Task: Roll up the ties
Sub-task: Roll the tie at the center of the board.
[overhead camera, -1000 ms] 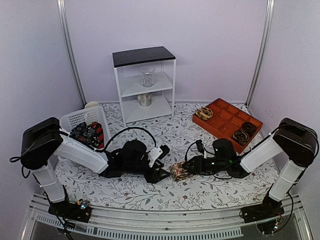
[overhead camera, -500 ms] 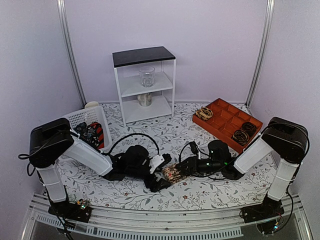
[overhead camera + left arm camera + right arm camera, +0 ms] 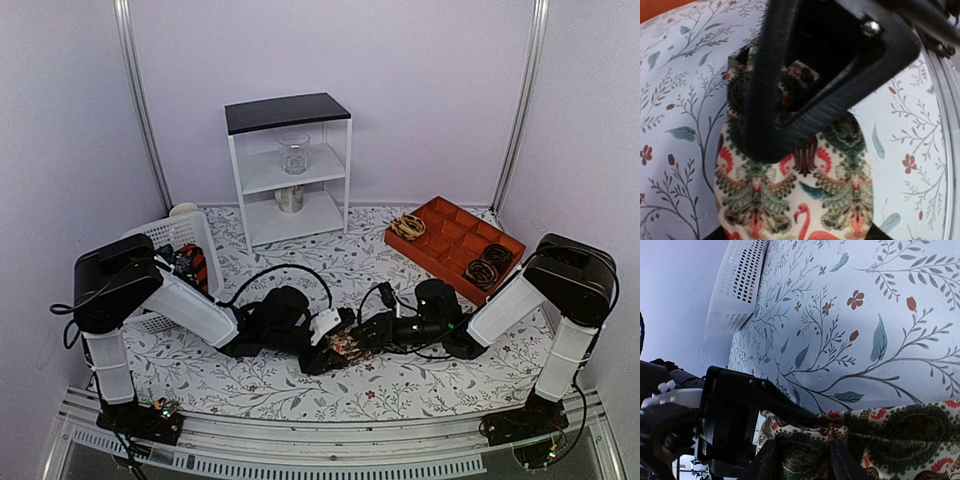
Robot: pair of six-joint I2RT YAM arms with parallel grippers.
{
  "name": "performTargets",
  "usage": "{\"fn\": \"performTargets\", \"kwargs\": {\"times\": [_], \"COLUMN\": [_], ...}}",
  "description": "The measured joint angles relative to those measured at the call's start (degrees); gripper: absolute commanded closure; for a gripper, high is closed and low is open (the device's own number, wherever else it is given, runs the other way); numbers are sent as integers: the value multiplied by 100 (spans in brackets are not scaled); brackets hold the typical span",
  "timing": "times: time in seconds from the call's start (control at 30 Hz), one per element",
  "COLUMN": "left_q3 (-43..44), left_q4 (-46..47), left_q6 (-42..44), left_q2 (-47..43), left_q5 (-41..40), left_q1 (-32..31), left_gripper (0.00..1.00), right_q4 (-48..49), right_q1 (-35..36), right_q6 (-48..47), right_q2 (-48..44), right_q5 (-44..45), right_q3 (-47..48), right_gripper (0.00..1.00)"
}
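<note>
Overhead view looks down across the table [image 3: 250, 385]; both wrist views press close on the tie [image 3: 790, 200].

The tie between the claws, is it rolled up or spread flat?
Not fully rolled up: the tie is bunched between the left claw and right claw, a loose flat length still visible.

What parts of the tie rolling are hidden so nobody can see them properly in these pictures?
- Top view: the tie is mostly covered by the left pincer and right pincer; how much is rolled cannot be told.
- Left wrist view: a black finger covers the tie's top; the bottom edge cuts it off.
- Right wrist view: the bottom edge cuts the tie off.
- Top view: the basket contents are too small, partly behind the left arm.
</note>
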Motion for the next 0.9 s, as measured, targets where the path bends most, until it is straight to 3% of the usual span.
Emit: {"fn": "performTargets", "kwargs": {"times": [0.1, 0.2, 0.37, 0.77, 0.9], "left_q3": [0, -2, -35, -42, -57], "left_q4": [7, -2, -131, -236, -221], "left_q6": [122, 164, 236, 339, 319], "left_q2": [-2, -11, -120, -168, -168], "left_q5": [-24, -63, -181, -271, -343], "left_q1": [0, 0, 0, 0, 0], "left_gripper": [58, 59, 57, 48, 35], "right_q4": [-24, -205, -1056, -2166, -2365], "right_q1": [0, 0, 2, 133, 199], "right_q6": [-20, -52, -221, -461, -533], "right_q2": [0, -2, -365, -850, -837], "right_q5": [2, 26, 201, 315, 376], "right_q3": [55, 127, 229, 699, 752], "right_gripper": [64, 54, 50, 54, 62]}}
